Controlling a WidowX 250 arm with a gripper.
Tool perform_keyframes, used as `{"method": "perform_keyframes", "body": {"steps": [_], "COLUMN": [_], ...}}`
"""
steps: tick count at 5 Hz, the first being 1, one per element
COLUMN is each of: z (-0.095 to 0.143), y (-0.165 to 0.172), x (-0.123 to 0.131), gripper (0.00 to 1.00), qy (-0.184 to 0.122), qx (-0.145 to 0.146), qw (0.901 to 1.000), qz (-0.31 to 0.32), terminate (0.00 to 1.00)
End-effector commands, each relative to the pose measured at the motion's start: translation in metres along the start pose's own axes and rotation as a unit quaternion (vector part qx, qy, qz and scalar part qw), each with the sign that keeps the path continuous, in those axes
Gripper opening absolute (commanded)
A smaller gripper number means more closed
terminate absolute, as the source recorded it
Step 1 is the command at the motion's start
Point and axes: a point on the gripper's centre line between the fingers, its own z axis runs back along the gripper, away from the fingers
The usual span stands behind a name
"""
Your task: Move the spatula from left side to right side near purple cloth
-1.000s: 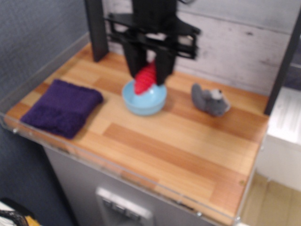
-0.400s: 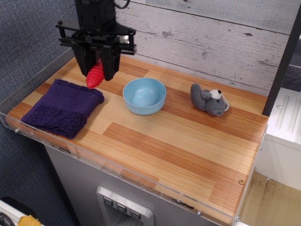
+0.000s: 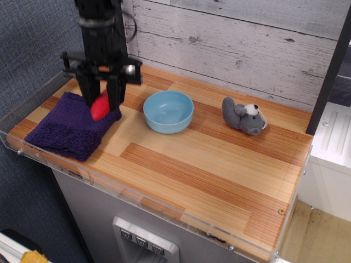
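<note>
My black gripper (image 3: 101,103) hangs over the right edge of the purple cloth (image 3: 68,126), which lies at the left end of the wooden table. It is shut on the spatula's red ribbed handle (image 3: 99,107), whose lower end hangs just above or on the cloth. The spatula's silver end shows at the right side of the gripper.
A light blue bowl (image 3: 168,111) stands just right of the gripper. A grey plush toy (image 3: 244,116) lies further right near the back wall. A clear plastic rim (image 3: 33,156) runs along the table's front and left edges. A dark post (image 3: 329,71) stands at the right.
The gripper carried the spatula from above the blue bowl leftward and down, to the right edge of the purple cloth.
</note>
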Motion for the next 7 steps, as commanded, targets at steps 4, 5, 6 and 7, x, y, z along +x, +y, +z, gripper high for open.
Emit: {"method": "perform_keyframes", "body": {"steps": [4, 5, 6, 7], "z": [-0.051, -0.048, -0.046, -0.042], "y": [-0.012, -0.012, -0.013, -0.012], "x": [-0.007, -0.007, -0.009, -0.009], "gripper": [1.0, 1.0, 1.0, 1.0], "qy": [0.049, 0.045, 0.044, 0.042], "qx": [0.019, 0.017, 0.015, -0.003], "qw": [0.9985, 0.9988, 0.9989, 0.9991], "qz": [-0.015, -0.011, -0.009, -0.009], "terminate": [0.0, 0.0, 0.0, 0.0]}}
